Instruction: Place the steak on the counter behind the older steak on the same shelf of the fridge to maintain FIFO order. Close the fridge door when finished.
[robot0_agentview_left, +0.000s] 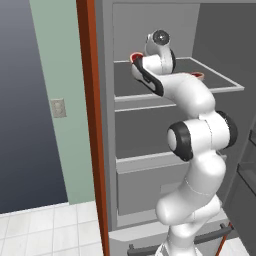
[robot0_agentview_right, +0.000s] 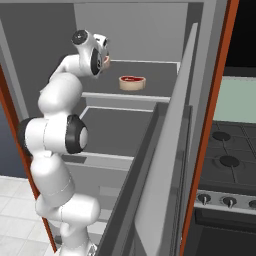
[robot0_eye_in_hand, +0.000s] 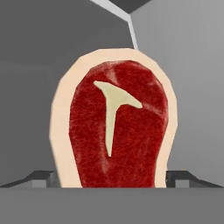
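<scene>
Red meat with a pale tan rim and a pale T-shaped streak takes up most of the hand view: the steak (robot0_eye_in_hand: 116, 127) sits between the two dark fingertips (robot0_eye_in_hand: 39, 178), which press at its lower left and lower right edges, so the hand (robot0_eye_in_hand: 114, 179) is closed on it with the fingers wide apart. From the left base view the white arm reaches up into the open fridge (robot0_agentview_left: 150, 30), and a sliver of the red steak (robot0_agentview_left: 135, 56) shows just beside the wrist, at the back left over the top shelf (robot0_agentview_left: 175, 92). The older steak (robot0_agentview_right: 132, 82) lies flat near the front edge of that same shelf in the right base view, well apart from the hand and closer to the opening than the held one. The fridge door (robot0_agentview_right: 165, 165) stands open, edge-on at the right, with a stove (robot0_agentview_right: 225, 165) beyond it.
</scene>
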